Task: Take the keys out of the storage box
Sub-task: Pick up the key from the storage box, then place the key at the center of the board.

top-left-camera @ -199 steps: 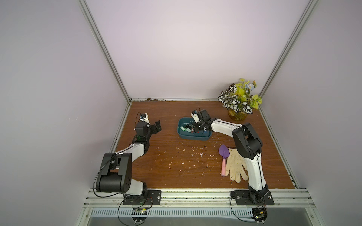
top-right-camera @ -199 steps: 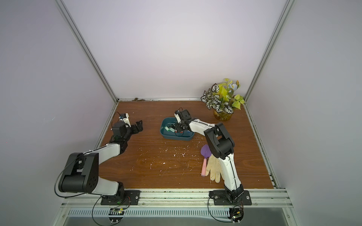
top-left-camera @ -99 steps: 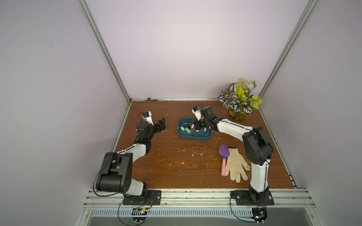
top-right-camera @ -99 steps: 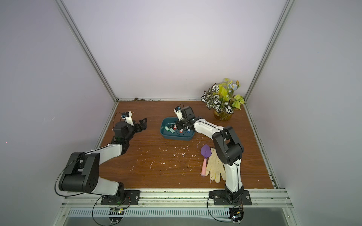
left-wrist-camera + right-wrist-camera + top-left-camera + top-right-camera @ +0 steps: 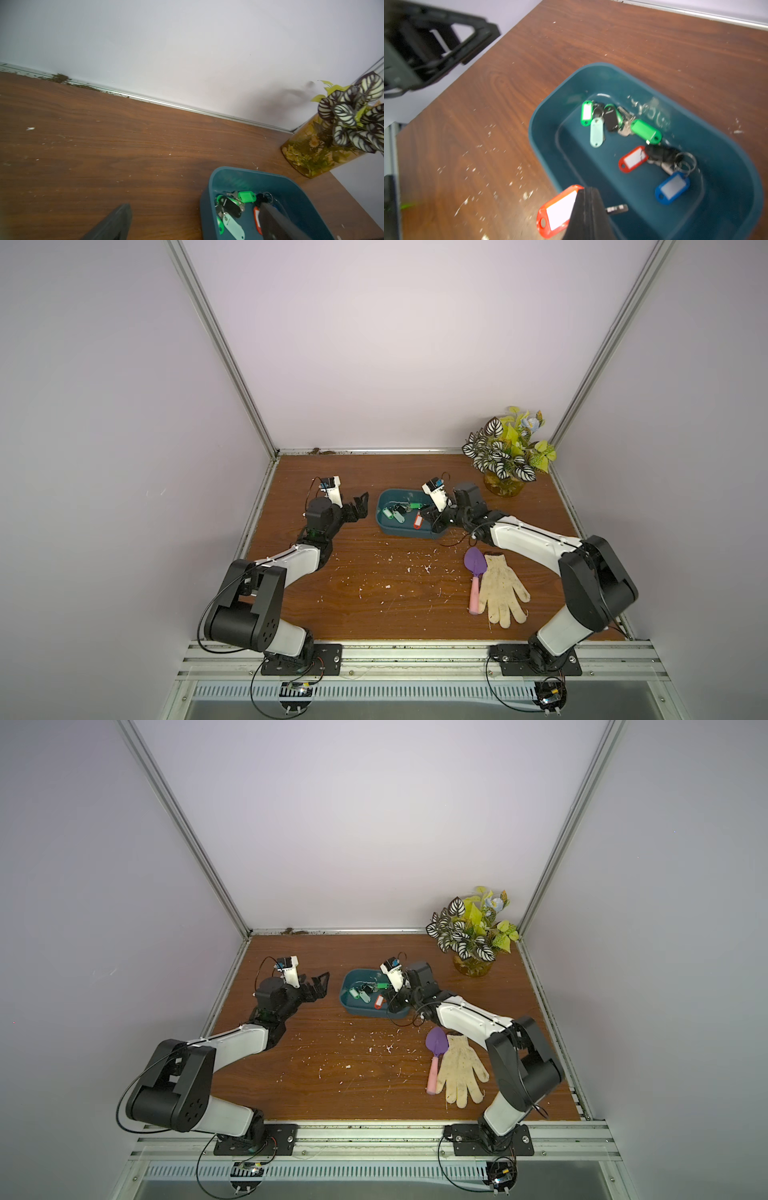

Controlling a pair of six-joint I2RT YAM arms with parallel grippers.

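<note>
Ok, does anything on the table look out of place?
White flecks litter the table in front of the storage box, and dark crumbs sit along its far edge. Nothing else stands out.

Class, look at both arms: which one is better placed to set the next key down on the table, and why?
Right. The right claw is shut on the orange-tagged key, held over the storage box rim. The left claw stands open and empty, beside the box.
</note>
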